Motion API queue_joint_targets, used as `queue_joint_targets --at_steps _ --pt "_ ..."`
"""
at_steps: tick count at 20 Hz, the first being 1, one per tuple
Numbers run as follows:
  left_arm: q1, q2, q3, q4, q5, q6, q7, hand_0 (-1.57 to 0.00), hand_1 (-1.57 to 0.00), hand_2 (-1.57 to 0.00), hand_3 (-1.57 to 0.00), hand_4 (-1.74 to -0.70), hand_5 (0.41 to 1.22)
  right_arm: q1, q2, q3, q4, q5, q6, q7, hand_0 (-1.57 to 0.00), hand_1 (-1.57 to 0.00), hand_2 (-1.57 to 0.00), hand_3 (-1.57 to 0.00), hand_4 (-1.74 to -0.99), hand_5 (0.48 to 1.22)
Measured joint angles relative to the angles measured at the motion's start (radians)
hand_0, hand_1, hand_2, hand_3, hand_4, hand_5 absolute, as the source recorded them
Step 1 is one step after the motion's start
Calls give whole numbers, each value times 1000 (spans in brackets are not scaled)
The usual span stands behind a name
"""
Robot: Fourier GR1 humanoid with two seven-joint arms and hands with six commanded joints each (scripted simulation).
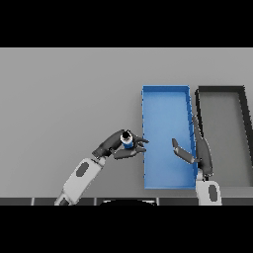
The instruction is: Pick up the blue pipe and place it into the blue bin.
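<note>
My left hand [121, 145] holds the blue pipe [127, 139] just off the left wall of the blue bin [165, 89], at about nine o'clock from the bin's middle. My fingers [134, 150] and thumb are curled round the pipe, which stands nearly upright in the grasp, its dark open end facing up (the lower part is hidden by my fingers). The tips of two fingers reach to the bin's left edge, so the pipe sits beside the bin, not inside it; whether it is lifted clear of the grey table [64, 99] I cannot tell.

My left arm runs in from seven o'clock, white forearm first, then the dark wrist.

My right hand [190, 155] lies over the bin's right side, at about four o'clock from the bin's middle. Its fingers are stretched out straight, one set pointing toward twelve o'clock along the bin's right wall, the thumb [180, 149] angled out toward ten o'clock over the blue floor. It holds nothing.

A black bin [220, 90] with a grey floor stands just beside the blue one, at three o'clock, the two long sides parallel and close together.
</note>
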Motion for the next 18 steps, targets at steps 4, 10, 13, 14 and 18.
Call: queue_joint_targets --at_steps 4,10,13,14,18 --pt "6 -11 11 -4 -12 -19 8 -1571 -1571 -1571 -1571 -1467 1221 -41 -51 -19 -105 -294 211 46 1 -29 -120 -1 -1215 607" --pt "18 -42 22 -4 -42 -31 23 -1571 -1571 -1571 -1571 -1467 1221 -209 -181 38 -223 -534 391 282 1 -7 -99 0 -1261 560" --pt "26 -26 41 -31 -40 -54 23 -1571 -1571 -1571 -1571 -1467 1221 -308 -200 106 -250 -514 416 357 1 -3 -66 1 -1291 558" --pt "17 -31 45 -27 -50 -55 29 -1571 -1571 -1571 -1571 -1467 1221 -354 -199 121 -246 -525 421 383 1 -2 -53 1 -1296 556" --pt "11 -47 65 -15 -57 -77 40 -1571 -1571 -1571 -1571 -1467 1221 -453 -169 191 -219 -530 458 431 1 0 -43 1 -1294 560"
